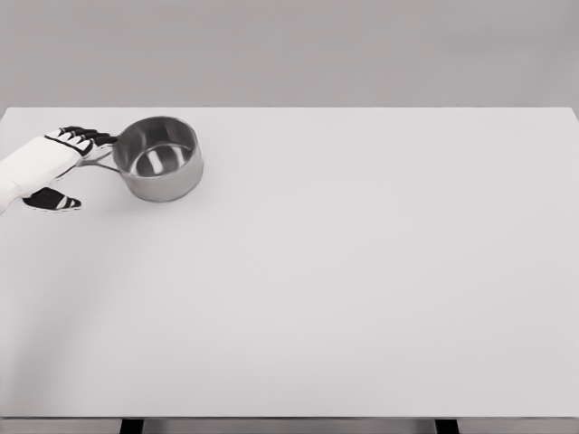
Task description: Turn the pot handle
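The fingers [83, 136] of the white left hand [50, 161] with its black-tipped digits were the tricky bit here. They reached over the top of the thin metal handle [101, 163] of the small round stainless steel pot [159, 157], and the thumb [54, 201] sat lower down, well apart from them and pointing right. So the hand looked fairly wide, more of a loose bracket around the handle than a proper clamp, but honestly I couldn't tell whether anything was actually pressing on the handle, since the hand covered most of it. Only a short stretch of the handle showed, right where it met the pot wall on the left side.

The pot itself stood upright near the far left corner of the plain white worktop [344, 289], open top facing up, with the shiny inside base visible. The handle pointed left toward the hand.

The left arm was cut off by the picture's left edge, so only the hand and a bit of forearm showed. The right arm didn't show anywhere.

Around the pot there wasn't much: pale worktop stretching right and toward the camera, a grey wall [362, 50] behind it, and two dark table legs [132, 426] just peeking out below the near edge. Nothing stood between the pot and the hand.
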`<control>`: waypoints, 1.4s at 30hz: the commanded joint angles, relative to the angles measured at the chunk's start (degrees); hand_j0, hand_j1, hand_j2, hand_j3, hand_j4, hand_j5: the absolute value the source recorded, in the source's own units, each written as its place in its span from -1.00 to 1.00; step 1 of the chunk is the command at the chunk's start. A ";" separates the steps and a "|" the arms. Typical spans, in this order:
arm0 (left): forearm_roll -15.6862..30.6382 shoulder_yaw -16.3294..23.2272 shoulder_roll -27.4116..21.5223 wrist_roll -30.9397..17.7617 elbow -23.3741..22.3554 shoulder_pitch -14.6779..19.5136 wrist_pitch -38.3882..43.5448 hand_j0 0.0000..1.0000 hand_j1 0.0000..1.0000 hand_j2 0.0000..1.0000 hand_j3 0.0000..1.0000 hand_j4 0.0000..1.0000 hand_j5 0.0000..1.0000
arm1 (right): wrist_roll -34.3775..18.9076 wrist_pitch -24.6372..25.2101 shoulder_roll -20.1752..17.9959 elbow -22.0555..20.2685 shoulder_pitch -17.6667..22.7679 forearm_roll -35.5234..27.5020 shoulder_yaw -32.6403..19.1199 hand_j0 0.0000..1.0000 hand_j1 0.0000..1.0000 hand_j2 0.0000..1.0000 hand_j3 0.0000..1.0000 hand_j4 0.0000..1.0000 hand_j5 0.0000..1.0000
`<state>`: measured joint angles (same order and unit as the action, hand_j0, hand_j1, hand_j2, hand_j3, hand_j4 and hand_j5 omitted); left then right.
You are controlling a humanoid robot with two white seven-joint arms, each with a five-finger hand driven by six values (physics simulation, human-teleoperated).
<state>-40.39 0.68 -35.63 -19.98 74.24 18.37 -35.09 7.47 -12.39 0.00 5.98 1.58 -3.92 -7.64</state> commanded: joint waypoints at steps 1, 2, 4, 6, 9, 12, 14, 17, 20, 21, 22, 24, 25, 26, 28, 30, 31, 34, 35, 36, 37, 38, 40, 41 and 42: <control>0.32 -0.41 -0.05 0.03 -2.17 0.17 0.09 1.00 1.00 1.00 1.00 1.00 1.00 | 0.00 -0.01 0.00 0.00 0.00 -0.04 0.00 1.00 1.00 1.00 1.00 1.00 1.00; 0.32 -0.41 -0.14 0.03 -2.87 0.62 0.09 1.00 1.00 1.00 1.00 1.00 1.00 | 0.00 -0.01 0.00 0.00 0.00 -0.04 0.00 1.00 1.00 1.00 1.00 1.00 1.00; 0.32 -0.59 -2.07 0.12 -3.31 0.53 0.09 1.00 1.00 1.00 1.00 1.00 1.00 | 0.00 -0.01 0.00 0.00 0.00 -0.04 0.00 1.00 1.00 1.00 1.00 1.00 1.00; 0.32 -2.17 -2.43 0.12 -3.93 0.53 0.09 1.00 1.00 1.00 1.00 1.00 1.00 | 0.00 -0.01 0.00 0.00 0.00 -0.04 0.00 1.00 1.00 1.00 1.00 1.00 1.00; 0.32 -2.17 -2.43 0.12 -4.19 0.53 0.09 1.00 1.00 1.00 1.00 1.00 1.00 | 0.00 -0.01 0.00 0.00 0.00 -0.04 0.00 1.00 1.00 1.00 1.00 1.00 1.00; 0.32 -2.17 -2.08 0.12 -4.28 0.53 0.09 1.00 1.00 1.00 1.00 1.00 1.00 | 0.00 -0.01 0.00 0.00 0.00 -0.04 0.00 1.00 1.00 1.00 1.00 1.00 1.00; 0.40 -2.08 -1.64 0.12 -4.28 0.53 0.09 1.00 1.00 1.00 1.00 1.00 1.00 | 0.00 -0.01 0.00 0.00 0.00 -0.04 0.00 1.00 1.00 1.00 1.00 1.00 1.00; 0.67 -1.38 -1.20 0.12 -4.19 0.53 0.09 1.00 1.00 1.00 1.00 1.00 1.00 | 0.00 -0.01 0.00 0.00 0.00 -0.04 0.00 1.00 1.00 1.00 1.00 1.00 1.00; 0.40 -1.38 -0.76 0.12 -4.19 1.41 0.09 1.00 1.00 1.00 1.00 1.00 1.00 | 0.00 -0.01 0.00 0.00 0.00 -0.04 0.00 1.00 1.00 1.00 1.00 1.00 1.00; 0.40 -1.38 -0.67 0.12 -4.10 1.49 0.09 1.00 1.00 1.00 1.00 1.00 1.00 | 0.00 -0.01 0.00 0.00 0.00 -0.04 0.00 1.00 1.00 1.00 1.00 1.00 1.00; 0.32 -1.38 -0.76 0.12 -4.19 1.76 0.09 1.00 1.00 1.00 1.00 1.00 1.00 | 0.00 -0.01 0.00 0.00 0.00 -0.04 0.00 1.00 1.00 1.00 1.00 1.00 1.00; 0.14 -1.38 -0.67 0.12 -4.28 2.29 0.09 1.00 1.00 1.00 1.00 1.00 1.00 | 0.00 -0.01 0.00 0.00 0.00 -0.04 0.00 1.00 1.00 1.00 1.00 1.00 1.00; -0.39 -1.29 -0.41 0.12 -4.28 2.81 0.09 1.00 1.00 1.00 1.00 1.00 1.00 | 0.00 -0.01 0.00 0.00 0.00 -0.04 0.00 1.00 1.00 1.00 1.00 1.00 1.00; -1.18 -1.03 0.56 0.12 -4.37 3.25 0.09 1.00 1.00 1.00 1.00 1.00 1.00 | 0.00 -0.01 0.00 0.00 0.00 -0.04 0.00 1.00 1.00 1.00 1.00 1.00 1.00; -2.15 -0.77 1.09 0.12 -5.15 3.78 0.09 1.00 1.00 1.00 1.00 1.00 1.00 | 0.00 -0.01 0.00 0.00 0.00 -0.04 0.00 1.00 1.00 1.00 1.00 1.00 1.00; -2.15 -0.68 1.35 0.12 -5.77 4.31 0.09 1.00 1.00 1.00 1.00 1.00 1.00 | 0.00 -0.01 0.00 0.00 0.00 -0.04 0.00 1.00 1.00 1.00 1.00 1.00 1.00; -2.15 -0.68 1.26 0.12 -5.77 4.74 0.09 1.00 1.00 1.00 1.00 1.00 1.00 | 0.00 -0.01 0.00 0.00 0.00 -0.04 0.00 1.00 1.00 1.00 1.00 1.00 1.00; -2.23 0.03 1.79 0.12 -5.95 5.71 0.09 1.00 1.00 1.00 1.00 1.00 1.00 | 0.00 -0.01 0.00 0.00 0.00 -0.04 0.00 1.00 1.00 1.00 1.00 1.00 1.00; -2.32 0.11 2.23 0.12 -6.12 5.63 0.09 1.00 1.00 1.00 1.00 1.00 1.00 | 0.00 -0.01 0.00 0.00 0.00 -0.04 0.00 1.00 1.00 1.00 1.00 1.00 1.00; -2.76 0.11 2.58 0.12 -6.47 5.63 0.09 1.00 1.00 1.00 1.00 1.00 1.00 | 0.00 -0.01 0.00 0.00 0.00 -0.04 0.00 1.00 1.00 1.00 1.00 1.00 1.00; -3.72 0.11 3.02 0.12 -6.74 5.71 0.09 1.00 1.00 1.00 1.00 1.00 1.00 | 0.00 -0.01 0.00 0.00 0.00 -0.04 0.00 1.00 1.00 1.00 1.00 1.00 1.00; -4.43 0.03 3.72 0.12 -6.83 5.80 0.09 1.00 1.00 1.00 1.00 1.00 1.00 | 0.00 -0.01 0.00 0.00 0.00 -0.04 0.00 1.00 1.00 1.00 1.00 1.00 1.00; -4.52 0.03 3.81 0.12 -6.83 5.89 0.09 1.00 1.00 1.00 1.00 1.00 1.00 | 0.00 -0.01 0.00 0.00 0.00 -0.04 0.00 1.00 1.00 1.00 1.00 1.00 1.00; -4.52 0.03 3.73 0.12 -7.00 5.98 0.09 1.00 1.00 1.00 1.00 1.00 1.00 | 0.00 -0.01 0.00 0.00 0.00 -0.04 0.00 1.00 1.00 1.00 1.00 1.00 1.00; -4.52 0.03 3.81 0.12 -8.32 6.77 0.09 1.00 1.00 1.00 1.00 1.00 1.00 | 0.00 -0.01 0.00 0.00 0.00 -0.04 0.00 1.00 1.00 1.00 1.00 1.00 1.00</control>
<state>-45.03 0.73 -32.05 -19.88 66.80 25.40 -35.09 7.47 -12.39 0.00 5.98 1.58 -3.92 -7.64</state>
